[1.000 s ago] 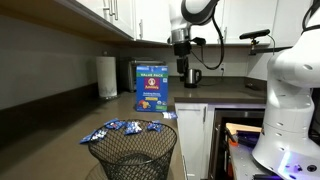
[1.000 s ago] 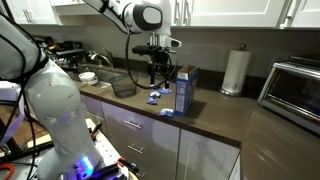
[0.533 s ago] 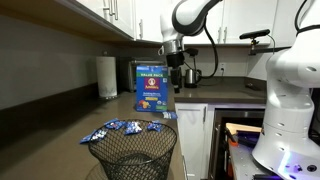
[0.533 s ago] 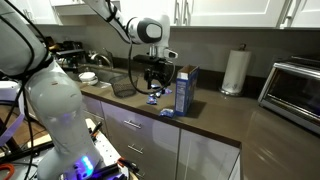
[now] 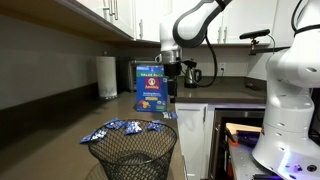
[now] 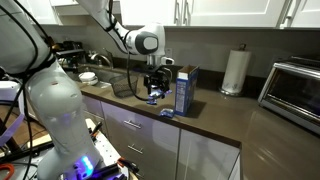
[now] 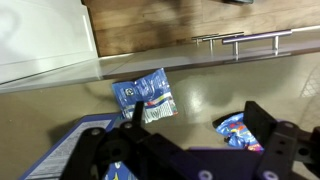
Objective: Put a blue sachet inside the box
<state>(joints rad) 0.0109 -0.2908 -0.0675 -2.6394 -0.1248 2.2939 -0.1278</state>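
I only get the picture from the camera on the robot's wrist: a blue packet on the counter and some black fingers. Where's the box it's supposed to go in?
Observer: The box stands upright on the counter, right beside the gripper, which hangs low over the counter.
Operator: I count two packets. Are there more?
Observer: Yes, in an exterior view a whole cluster of blue packets lies on the counter near a black wire basket.
Operator: Anything else on that counter?
Observer: A paper towel roll stands by the wall, on the far side of the box from the gripper.
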